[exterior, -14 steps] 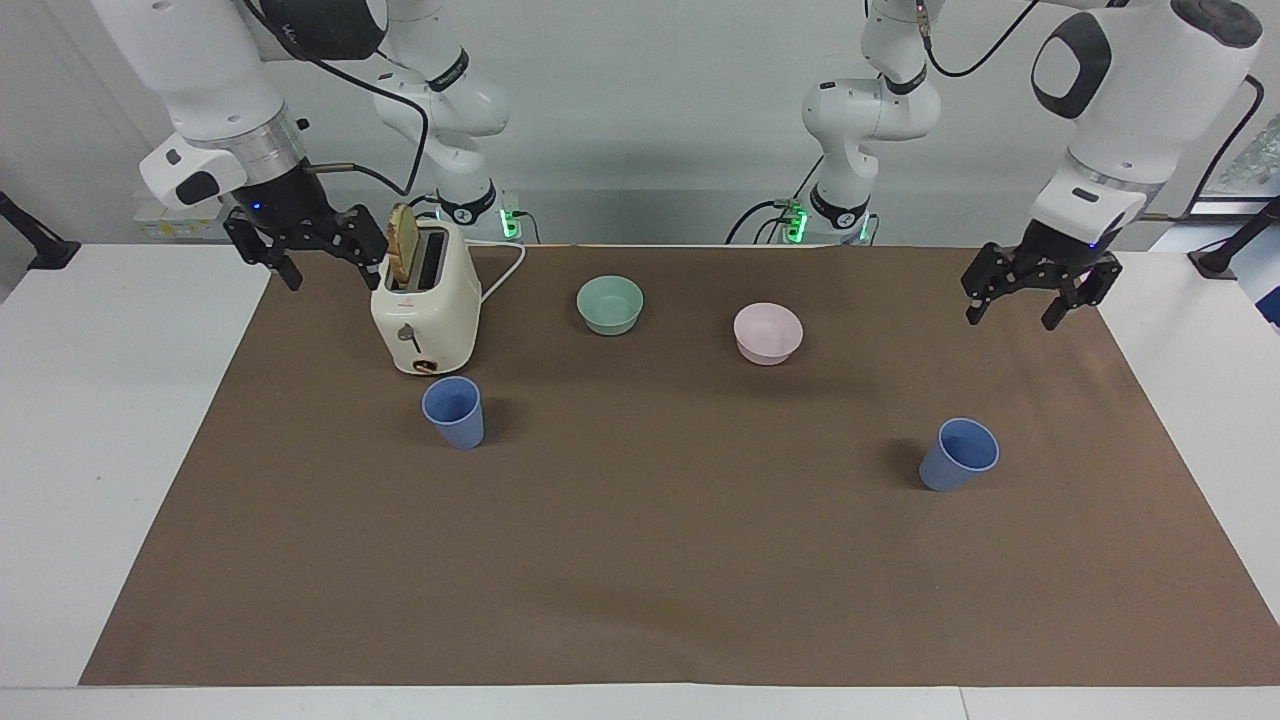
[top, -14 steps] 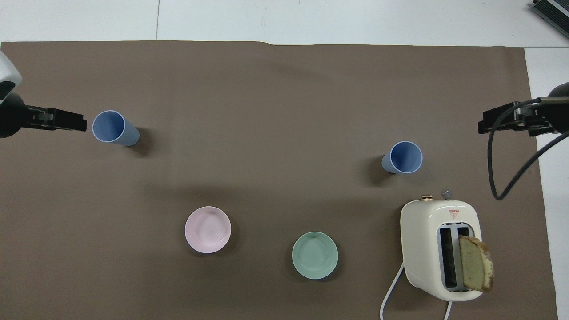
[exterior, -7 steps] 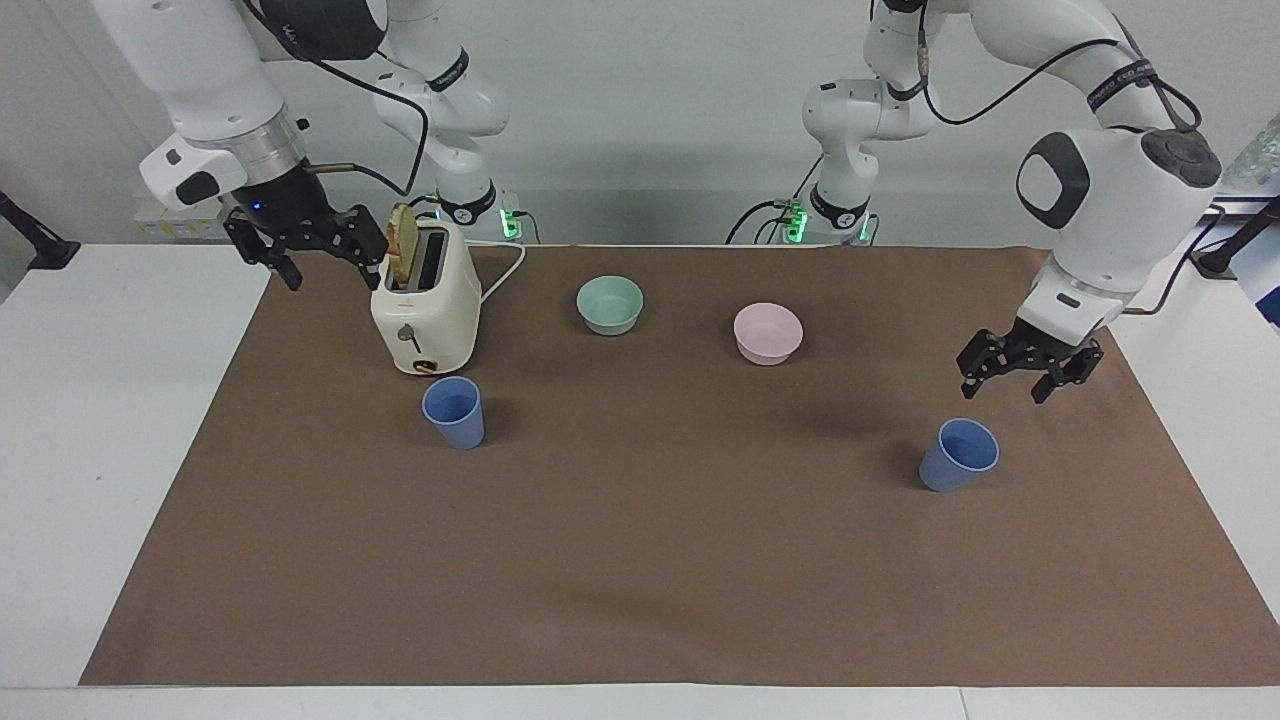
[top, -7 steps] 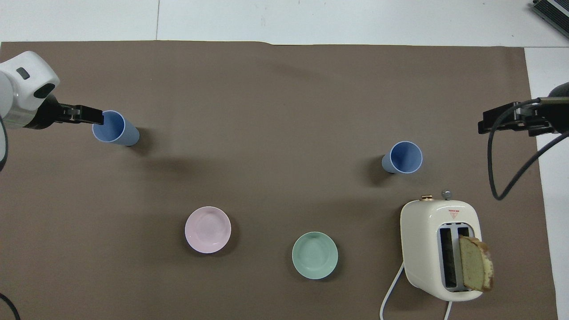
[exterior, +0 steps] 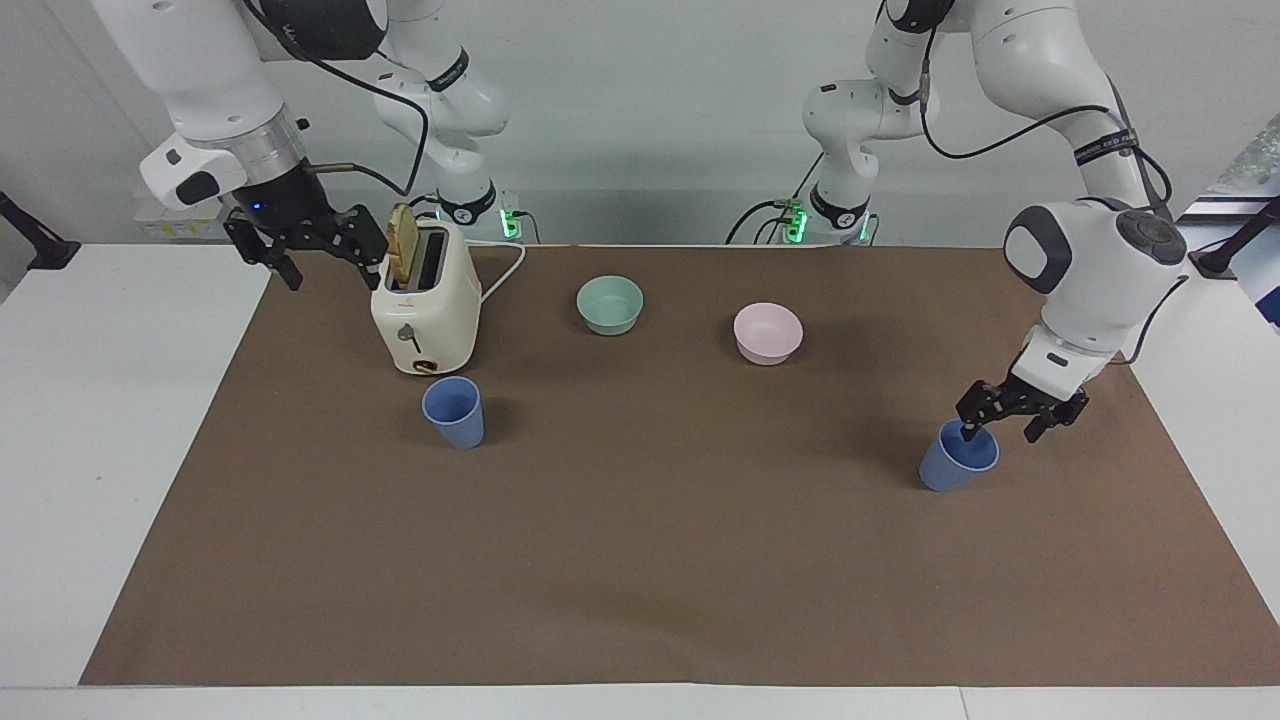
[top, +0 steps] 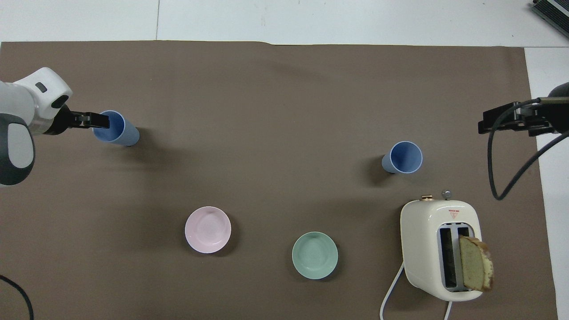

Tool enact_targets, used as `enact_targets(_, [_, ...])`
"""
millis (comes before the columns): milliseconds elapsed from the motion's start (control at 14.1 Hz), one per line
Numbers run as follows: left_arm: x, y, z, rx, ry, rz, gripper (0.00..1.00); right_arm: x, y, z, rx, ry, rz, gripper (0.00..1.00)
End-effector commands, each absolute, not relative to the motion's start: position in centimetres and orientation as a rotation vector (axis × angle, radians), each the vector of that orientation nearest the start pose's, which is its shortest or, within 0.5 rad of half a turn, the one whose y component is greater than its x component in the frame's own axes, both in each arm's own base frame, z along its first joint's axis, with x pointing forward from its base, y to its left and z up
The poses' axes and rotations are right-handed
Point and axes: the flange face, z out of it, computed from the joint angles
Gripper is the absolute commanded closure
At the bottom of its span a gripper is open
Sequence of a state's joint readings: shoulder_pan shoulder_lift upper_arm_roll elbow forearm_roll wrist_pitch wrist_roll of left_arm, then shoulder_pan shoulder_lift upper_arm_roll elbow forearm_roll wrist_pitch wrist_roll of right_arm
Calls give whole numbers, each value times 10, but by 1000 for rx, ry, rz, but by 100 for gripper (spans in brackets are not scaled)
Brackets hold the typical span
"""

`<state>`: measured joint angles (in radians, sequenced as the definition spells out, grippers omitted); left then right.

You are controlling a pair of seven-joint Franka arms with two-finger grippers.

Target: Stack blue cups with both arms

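Observation:
Two blue cups stand upright on the brown mat. One cup (exterior: 945,472) is toward the left arm's end; it also shows in the overhead view (top: 121,131). My left gripper (exterior: 1000,430) is open and down at this cup's rim, one finger over the mouth and the other outside the wall; it also shows in the overhead view (top: 98,120). The other cup (exterior: 455,412) stands by the toaster, farther from the robots than it, also in the overhead view (top: 402,158). My right gripper (exterior: 325,258) is open, waits raised beside the toaster, and shows in the overhead view (top: 495,123).
A cream toaster (exterior: 425,305) with a bread slice sticking up stands toward the right arm's end, its cord running toward the robots. A mint-green bowl (exterior: 610,303) and a pink bowl (exterior: 768,332) sit near the robots, mid-table. The mat (exterior: 640,560) lies on a white table.
My left arm has swung down and out from above the mat's edge to the cup at its end, bringing its open gripper to the rim. The right arm has not moved.

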<state>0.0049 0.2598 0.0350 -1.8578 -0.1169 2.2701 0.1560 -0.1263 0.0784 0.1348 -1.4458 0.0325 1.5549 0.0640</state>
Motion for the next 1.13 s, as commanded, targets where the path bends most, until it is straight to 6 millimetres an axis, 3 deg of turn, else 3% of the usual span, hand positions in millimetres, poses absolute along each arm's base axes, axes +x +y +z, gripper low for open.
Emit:
enact_targets(0, [634,27,378,-3220,83,-260,18,572,4,638,-3083,75,-58,0])
enact_targets(71, [631,28,373,-3222,84,-240,37,572,4,638,-3081,75,-58,0])
enact_targets(212, [632,26,374,-3224,93,-233,87,572,4,638,-3081,75,-58,0])
enact_targets(283, [631,25,375,-3224,101,-231,100,572,3,638,-3082,77,-58,0])
enact_targets(424, [631,21,382,-3226,127,-222,100,571,3,639,-3083,75,-60,0])
enact_targets(636, [627,2,416,-3238,167,-221,100,572,3,638,-3083,77,-58,0])
enact_targets(707, [625,-21,425,-3238,210,-236,100,572,3,638,-3083,77,-58,0])
enact_targets(1061, [601,-161,421,-3240,423,-213,100,572,4,638,-3081,75,-58,0])
